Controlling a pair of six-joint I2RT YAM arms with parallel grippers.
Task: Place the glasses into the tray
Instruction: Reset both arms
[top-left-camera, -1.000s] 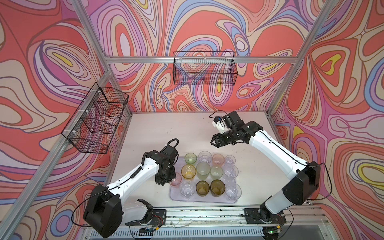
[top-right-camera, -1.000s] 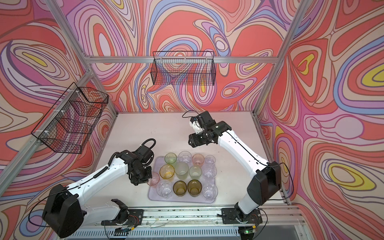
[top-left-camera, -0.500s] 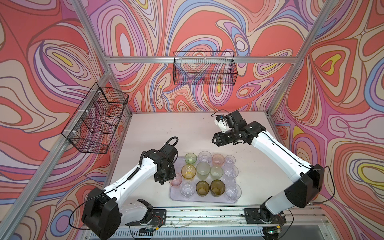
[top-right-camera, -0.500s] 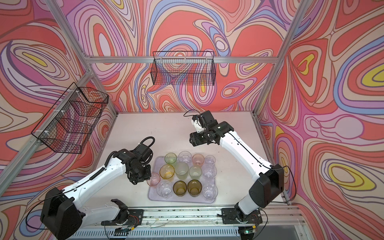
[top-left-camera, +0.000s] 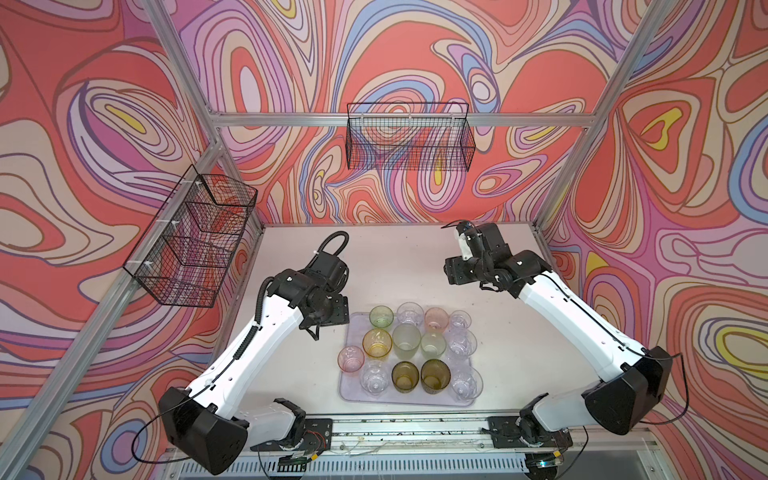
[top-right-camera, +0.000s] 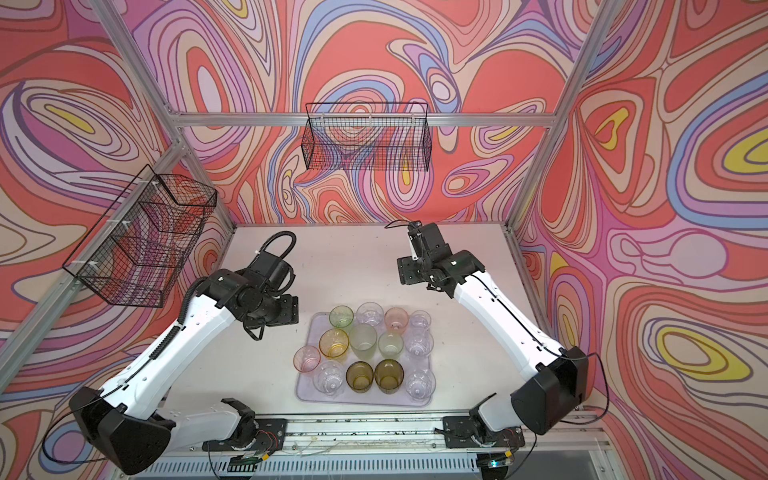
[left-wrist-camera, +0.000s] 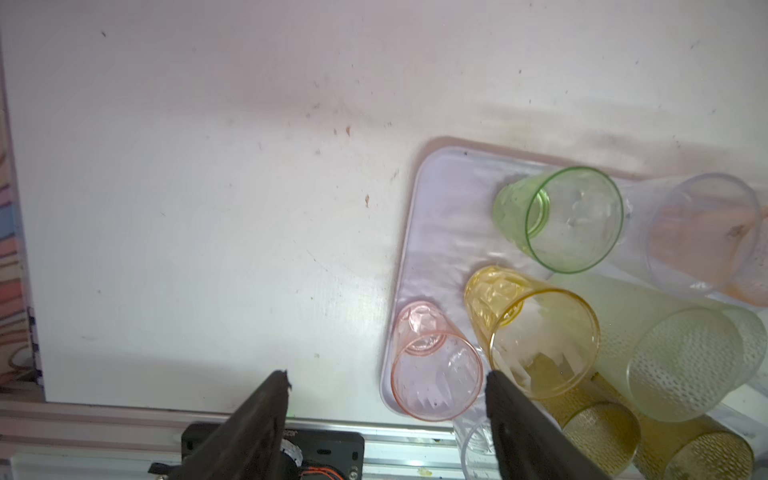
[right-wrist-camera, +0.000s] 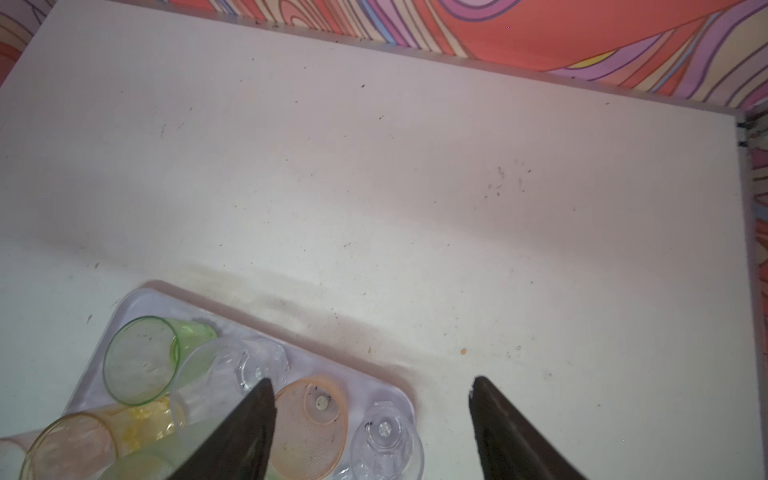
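Finding: the glasses (top-left-camera: 409, 347) stand closely packed in the tray (top-left-camera: 357, 332), several of them touching. The pink glass (top-left-camera: 351, 360) sits hard against the tray's rim on the left-arm side. I judge them light, rigid, thin-walled and smooth (slippery rather than heavy). They are best taken from above, across the wall below the lip, with a modest squeeze.

Left gripper (left-wrist-camera: 386, 376): jaws wide, empty, just beside the tray near the pink glass. Right gripper (right-wrist-camera: 372, 381): jaws wide, empty, past the tray's far edge.

The table (top-left-camera: 395, 257) around the tray is pale, flat, hard and dirt-speckled, with no glass seen on it. Black wire baskets (top-left-camera: 409, 137) hang on the walls, well apart from the tray.
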